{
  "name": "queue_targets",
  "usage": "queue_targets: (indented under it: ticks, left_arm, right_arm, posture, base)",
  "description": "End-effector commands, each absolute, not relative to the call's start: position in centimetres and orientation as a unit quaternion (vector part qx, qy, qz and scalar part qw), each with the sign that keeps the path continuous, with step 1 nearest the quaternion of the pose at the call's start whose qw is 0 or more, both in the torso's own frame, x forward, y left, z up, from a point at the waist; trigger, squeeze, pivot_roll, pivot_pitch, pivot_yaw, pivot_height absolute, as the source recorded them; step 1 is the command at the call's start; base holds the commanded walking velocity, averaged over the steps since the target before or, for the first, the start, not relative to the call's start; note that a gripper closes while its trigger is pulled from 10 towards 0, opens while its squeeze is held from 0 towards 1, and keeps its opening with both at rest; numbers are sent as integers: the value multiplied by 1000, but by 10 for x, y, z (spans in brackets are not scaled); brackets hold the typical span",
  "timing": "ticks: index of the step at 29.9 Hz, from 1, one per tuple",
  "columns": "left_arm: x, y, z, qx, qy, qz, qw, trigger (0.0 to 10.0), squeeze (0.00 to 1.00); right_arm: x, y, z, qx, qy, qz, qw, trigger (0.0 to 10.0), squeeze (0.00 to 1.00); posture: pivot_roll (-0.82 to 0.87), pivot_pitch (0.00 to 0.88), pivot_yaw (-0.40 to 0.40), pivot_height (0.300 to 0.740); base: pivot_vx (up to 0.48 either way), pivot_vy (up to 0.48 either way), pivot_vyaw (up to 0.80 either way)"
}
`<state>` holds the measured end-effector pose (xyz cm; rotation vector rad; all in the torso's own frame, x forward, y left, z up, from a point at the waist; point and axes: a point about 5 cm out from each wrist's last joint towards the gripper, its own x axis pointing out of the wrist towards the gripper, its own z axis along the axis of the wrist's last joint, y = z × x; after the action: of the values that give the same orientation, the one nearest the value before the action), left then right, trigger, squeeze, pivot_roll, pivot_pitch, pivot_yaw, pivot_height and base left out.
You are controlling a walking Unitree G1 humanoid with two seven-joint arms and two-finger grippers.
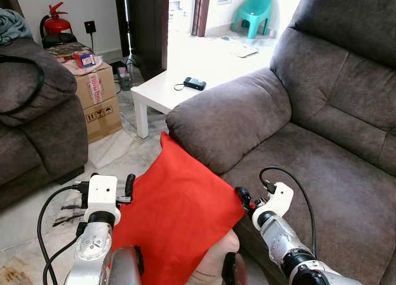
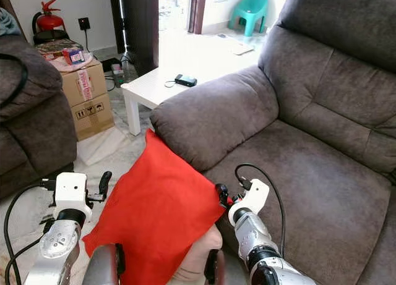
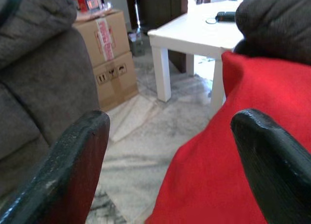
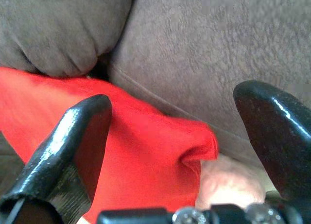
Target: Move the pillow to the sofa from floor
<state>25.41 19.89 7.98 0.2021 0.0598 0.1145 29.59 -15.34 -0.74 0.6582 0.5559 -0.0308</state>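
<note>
The red pillow [image 1: 176, 217] stands off the floor, its upper corner leaning on the grey sofa's armrest [image 1: 229, 118], in front of the seat [image 1: 334, 174]. My left gripper [image 1: 111, 185] is open at the pillow's left edge; in the left wrist view the pillow [image 3: 233, 151] lies beside one finger [image 3: 272, 161]. On the right side my right gripper [image 1: 242, 197] is also open, and the pillow's corner [image 4: 194, 146] lies between its fingers [image 4: 73, 141]. A person's hand [image 1: 216, 260] shows under the pillow's lower edge.
A white low table [image 1: 162, 93] with a black device [image 1: 194, 83] stands beyond the armrest. Cardboard boxes [image 1: 99, 99] and a second grey sofa [image 1: 31, 124] are to the left. A fire extinguisher [image 1: 55, 22] and a teal chair [image 1: 253, 13] are farther back.
</note>
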Motion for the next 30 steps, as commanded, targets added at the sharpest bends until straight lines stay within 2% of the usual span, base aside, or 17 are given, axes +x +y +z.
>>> queue_targets:
  ticks: [1, 14, 23, 30]
  left_arm:
    - [254, 193, 83, 98, 27, 42, 994, 10000, 0]
    - [247, 191, 80, 97, 42, 29, 994, 10000, 0]
    - [245, 191, 84, 108, 36, 27, 993, 10000, 0]
    - [249, 194, 95, 113, 18, 26, 993, 10000, 0]
  right_arm:
    - [290, -156, -13, 338, 280, -13, 899, 10000, 0]
    - [274, -145, -23, 366, 290, 70, 882, 10000, 0]
    - [275, -147, -21, 343, 271, 72, 896, 10000, 0]
    - [282, -153, -15, 269, 248, 59, 929, 10000, 0]
  posture:
    - [174, 0, -163, 566]
    - [184, 0, -160, 566]
    - [198, 8, -172, 566]
    - [212, 44, -181, 566]
  base:
    - [0, 0, 0]
    - [0, 0, 0]
    - [0, 0, 0]
    - [0, 0, 0]
